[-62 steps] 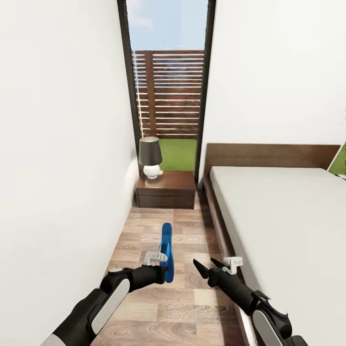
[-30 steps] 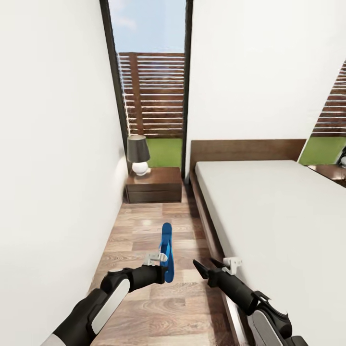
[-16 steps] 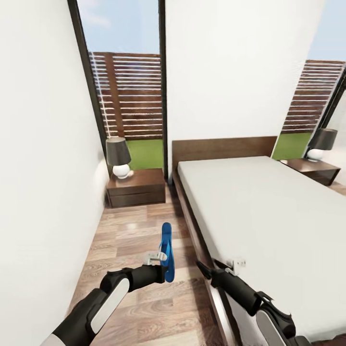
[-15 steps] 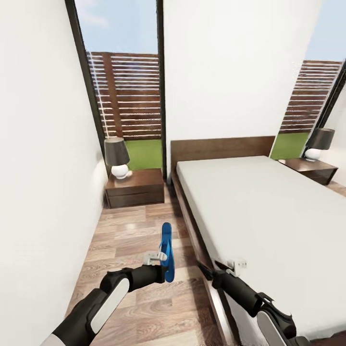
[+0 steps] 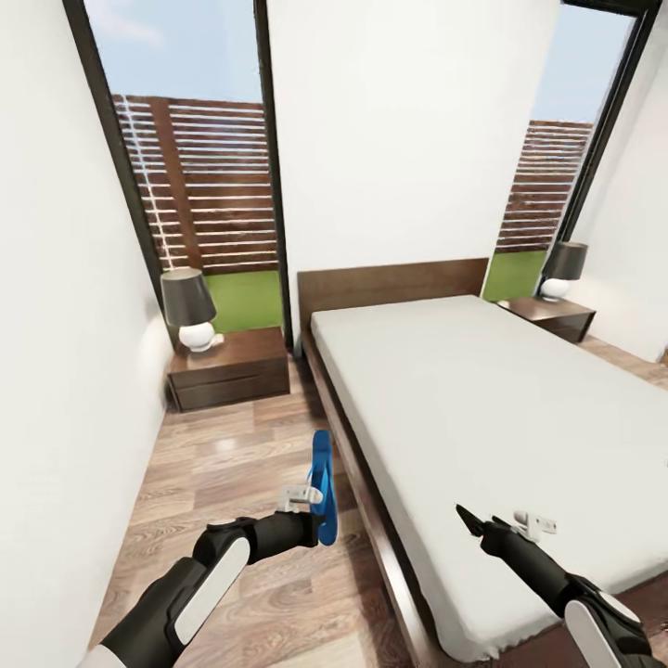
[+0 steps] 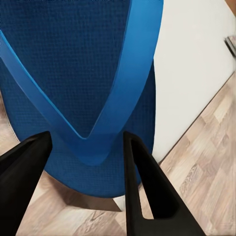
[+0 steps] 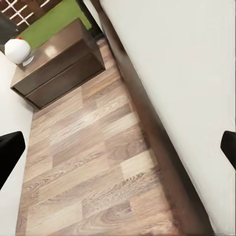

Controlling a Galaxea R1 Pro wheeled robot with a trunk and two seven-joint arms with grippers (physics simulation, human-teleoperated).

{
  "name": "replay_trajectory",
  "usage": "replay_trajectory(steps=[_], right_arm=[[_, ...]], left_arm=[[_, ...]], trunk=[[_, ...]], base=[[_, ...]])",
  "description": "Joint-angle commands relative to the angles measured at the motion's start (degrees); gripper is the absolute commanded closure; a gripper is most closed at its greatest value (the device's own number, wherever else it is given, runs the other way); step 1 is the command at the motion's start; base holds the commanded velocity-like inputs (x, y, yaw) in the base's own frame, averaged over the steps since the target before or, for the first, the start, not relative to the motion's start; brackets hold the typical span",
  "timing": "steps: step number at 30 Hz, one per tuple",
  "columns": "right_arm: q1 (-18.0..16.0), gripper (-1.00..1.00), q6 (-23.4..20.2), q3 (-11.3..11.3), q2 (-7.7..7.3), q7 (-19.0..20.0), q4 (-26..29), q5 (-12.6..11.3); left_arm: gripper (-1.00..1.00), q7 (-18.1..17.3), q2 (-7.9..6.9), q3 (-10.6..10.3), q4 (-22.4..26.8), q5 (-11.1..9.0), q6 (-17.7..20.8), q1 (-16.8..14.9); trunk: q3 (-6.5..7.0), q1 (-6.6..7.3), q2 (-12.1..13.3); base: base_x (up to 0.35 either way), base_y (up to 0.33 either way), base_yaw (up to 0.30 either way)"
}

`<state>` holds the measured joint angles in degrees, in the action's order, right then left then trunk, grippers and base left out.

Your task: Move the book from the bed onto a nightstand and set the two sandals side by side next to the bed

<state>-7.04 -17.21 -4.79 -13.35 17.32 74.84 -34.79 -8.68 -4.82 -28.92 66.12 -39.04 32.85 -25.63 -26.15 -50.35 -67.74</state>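
My left gripper is shut on one bright blue sandal, held upright on its edge above the wood floor, left of the bed. In the left wrist view the black fingers clamp the sandal by its V-shaped strap. My right gripper hovers open over the near corner of the bed's grey mattress. A dark brown nightstand stands at the left of the headboard, another nightstand at its right. The book is out of view.
Each nightstand carries a lamp with a dark shade. A white wall bounds the narrow floor strip on the left. The dark bed frame edges it on the right. The right wrist view looks down at the left nightstand and bed frame.
The whole view has swung to the right, bringing the full bed and the second nightstand into sight. My right arm has moved right, over the mattress. The left arm keeps its hold on the sandal.
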Motion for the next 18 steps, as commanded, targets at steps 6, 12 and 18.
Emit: replay_trajectory(steps=[6, 12, 18], right_arm=[[0.0, -1.0, -0.5, -0.1, 0.06, 0.2, -0.8, -0.5], [0.0, -1.0, -0.5, -0.1, -0.01, 0.2, -0.9, -0.6], [0.0, -1.0, -0.5, -0.1, 0.04, 0.2, -0.9, -0.6]], left_arm=[[1.0, 0.0, 0.11, -0.1, 0.0, -0.2, 0.1, 0.0], [1.0, 0.0, 0.16, -0.2, 0.0, -0.2, 0.1, 0.0], [1.0, -0.1, 0.16, -0.2, 0.1, -0.2, 0.1, 0.0]], trunk=[[-0.06, 0.0, 0.0], [-0.06, 0.0, 0.0], [-0.06, 0.0, 0.0]], base=[[0.0, 0.0, -0.183], [0.0, 0.0, -0.161], [0.0, 0.0, -0.159]])
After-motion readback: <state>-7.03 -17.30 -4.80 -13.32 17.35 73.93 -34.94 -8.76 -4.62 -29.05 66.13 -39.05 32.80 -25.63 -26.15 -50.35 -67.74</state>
